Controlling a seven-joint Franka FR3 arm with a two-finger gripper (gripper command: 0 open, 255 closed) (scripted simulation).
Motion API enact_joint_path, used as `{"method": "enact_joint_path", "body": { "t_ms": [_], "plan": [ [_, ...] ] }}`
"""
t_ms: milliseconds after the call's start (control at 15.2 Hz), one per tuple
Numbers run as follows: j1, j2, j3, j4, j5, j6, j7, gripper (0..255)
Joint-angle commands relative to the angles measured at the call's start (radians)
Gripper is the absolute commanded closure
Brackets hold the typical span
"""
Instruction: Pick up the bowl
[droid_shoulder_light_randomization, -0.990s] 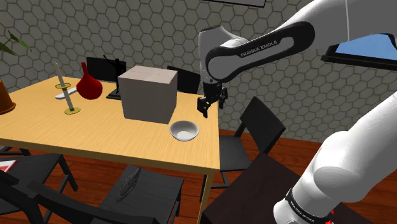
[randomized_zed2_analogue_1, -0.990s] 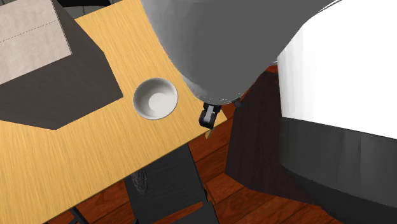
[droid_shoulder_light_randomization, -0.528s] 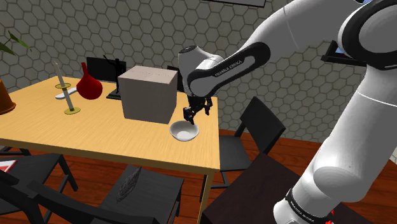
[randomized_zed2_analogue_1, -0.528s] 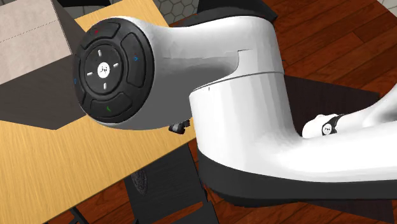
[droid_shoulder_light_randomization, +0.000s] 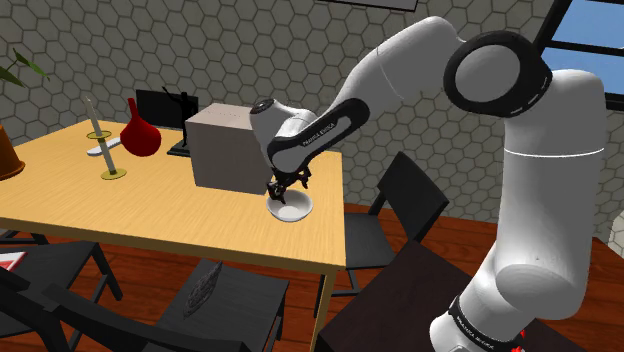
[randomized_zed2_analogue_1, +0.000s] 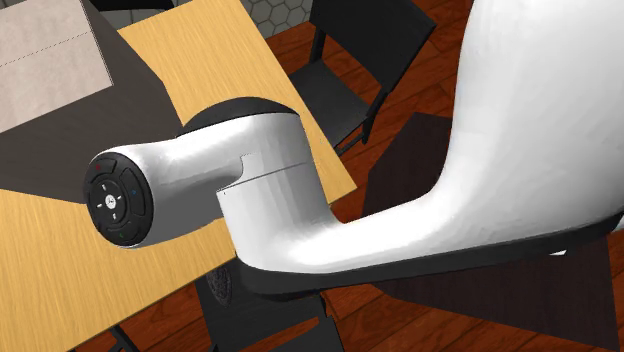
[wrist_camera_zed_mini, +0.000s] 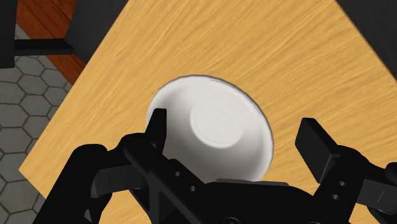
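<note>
Your all-black two-finger gripper (wrist_camera_zed_mini: 235, 127) is down at the small white round bowl (wrist_camera_zed_mini: 213, 105). Fingers are apart, one tip over the rim, the other clear outside the opposite rim, nothing clasped. A second ago it hung higher, off to the shoulder view's right of the bowl, past the table edge; half a second ago it was just above the bowl. Reading: approach looks done, and closing and lifting remain. The span across the bowl is wide and off-centre, so watch for a slip as you close. The bowl sits on the light wooden table (droid_shoulder_light_randomization: 120, 215) near its corner, at the centre of the shoulder view. Just behind it stands the grey-beige box (droid_shoulder_light_randomization: 232, 148); farther off, upper left, the red round vase (droid_shoulder_light_randomization: 139, 136). In the second exterior view the white arm link (randomized_zed2_analogue_1: 260, 190) now covers where the bowl showed a second ago.
</note>
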Motion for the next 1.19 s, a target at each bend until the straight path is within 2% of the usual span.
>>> {"method": "enact_joint_path", "body": {
  "t_ms": [0, 396, 726, 1122],
  "plan": [
    [0.018, 0.089, -0.013, 0.08, -0.034, -0.005, 0.027, 0],
    [0.072, 0.349, -0.056, 0.358, -0.098, -0.05, 0.062, 0],
    [0.112, 0.597, -0.093, 0.67, -0.119, -0.124, 0.047, 0],
    [0.117, 0.667, -0.1, 0.72, -0.124, -0.106, 0.057, 0]
  ]
}}
